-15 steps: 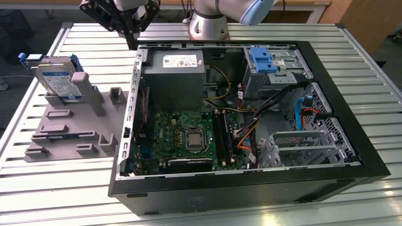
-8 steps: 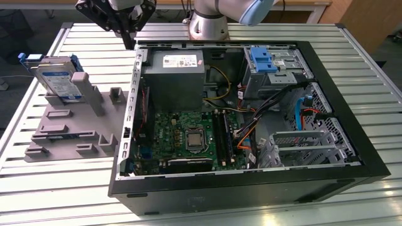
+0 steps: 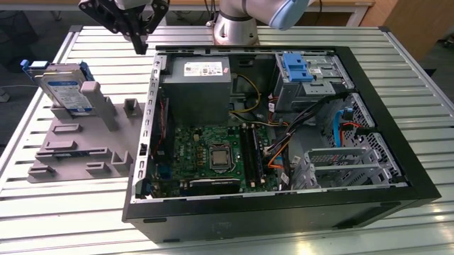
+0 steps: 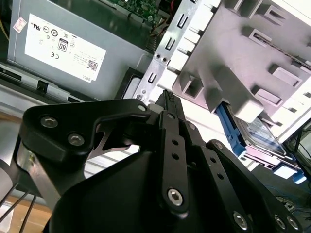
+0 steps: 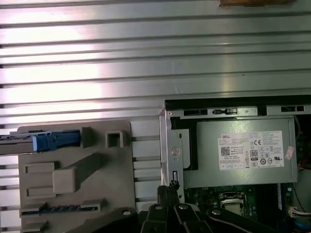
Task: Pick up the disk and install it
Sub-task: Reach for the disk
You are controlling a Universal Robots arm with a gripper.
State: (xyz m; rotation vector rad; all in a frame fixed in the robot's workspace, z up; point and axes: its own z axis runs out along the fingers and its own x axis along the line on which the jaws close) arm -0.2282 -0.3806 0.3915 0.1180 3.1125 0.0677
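The disk [image 3: 62, 87] is a silver drive with a white-and-blue label in a blue carrier. It leans upright against a post of the grey holder [image 3: 78, 146] on the exterior view's left, beside the open computer case [image 3: 284, 212]. In the second wrist view the disk [image 4: 260, 132] lies past the holder, and the first wrist view shows the disk [image 5: 53, 141] edge-on. My gripper [image 3: 140, 49] hangs above the table behind the case's rear left corner, well above and to the right of the disk. Its fingertips [image 4: 167, 99] are together with nothing between them.
The case holds a grey power-supply box [image 3: 197, 79], a green mainboard [image 3: 212, 154], cables, and a blue slotted bracket [image 3: 294, 66] on the drive cage at the back right. The slatted metal table [image 3: 85, 223] runs all around. The arm's base [image 3: 237, 26] stands behind the case.
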